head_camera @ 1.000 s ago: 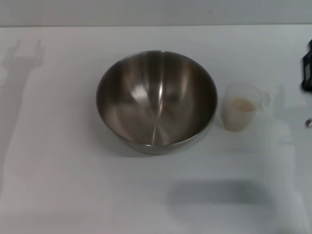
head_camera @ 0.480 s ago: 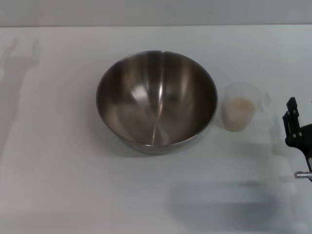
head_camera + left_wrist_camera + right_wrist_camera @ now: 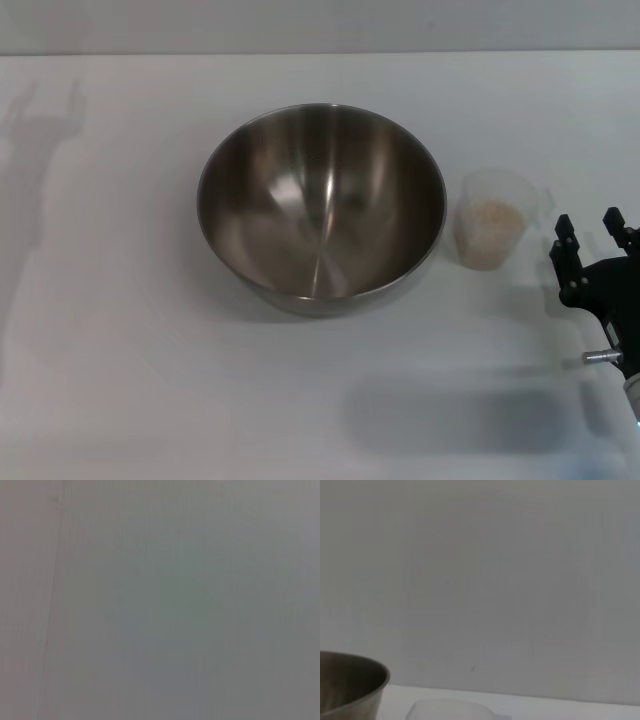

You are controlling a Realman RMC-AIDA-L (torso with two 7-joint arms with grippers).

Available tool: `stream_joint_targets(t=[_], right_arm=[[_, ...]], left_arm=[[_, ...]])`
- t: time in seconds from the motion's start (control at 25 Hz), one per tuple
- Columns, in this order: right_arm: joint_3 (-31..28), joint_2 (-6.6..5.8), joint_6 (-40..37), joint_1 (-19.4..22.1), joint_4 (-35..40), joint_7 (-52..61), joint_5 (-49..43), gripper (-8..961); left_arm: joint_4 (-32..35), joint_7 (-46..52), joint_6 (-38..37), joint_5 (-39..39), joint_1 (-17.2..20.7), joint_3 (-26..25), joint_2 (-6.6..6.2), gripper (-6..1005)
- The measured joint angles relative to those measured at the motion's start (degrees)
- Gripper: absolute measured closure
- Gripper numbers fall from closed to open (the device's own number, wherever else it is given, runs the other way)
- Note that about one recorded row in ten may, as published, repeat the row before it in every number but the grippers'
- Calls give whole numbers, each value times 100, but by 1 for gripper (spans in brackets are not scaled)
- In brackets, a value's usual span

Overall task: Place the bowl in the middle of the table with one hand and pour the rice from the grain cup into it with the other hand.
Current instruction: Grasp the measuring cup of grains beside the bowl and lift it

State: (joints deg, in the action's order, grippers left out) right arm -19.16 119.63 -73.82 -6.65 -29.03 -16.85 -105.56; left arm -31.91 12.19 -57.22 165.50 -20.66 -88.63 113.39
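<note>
Steel-bright, the big round brushed mixing bowl already sits mid-surface, empty; the small clear plastic grain cup of pale rice waits beside it, right tool spread nearby, pouring undone.

No writing, label, brand, number or sign can be read anywhere in these views. The bowl shows only bare brushed metal, the grain cup is too small and hazy to tell whether it carries any measuring marks, and the tabletop is plain white. The left wrist view shows only a flat grey surface with a thin dark line down its left side.
</note>
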Motion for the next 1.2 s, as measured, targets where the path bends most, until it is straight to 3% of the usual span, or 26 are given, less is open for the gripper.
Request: stream_joint_targets(t=[1.2], right_arm=[[16,-23,449,-532,510,317,-9,454]], left_arm=[[1,-187,-8,-7,-41,-84,151,454]])
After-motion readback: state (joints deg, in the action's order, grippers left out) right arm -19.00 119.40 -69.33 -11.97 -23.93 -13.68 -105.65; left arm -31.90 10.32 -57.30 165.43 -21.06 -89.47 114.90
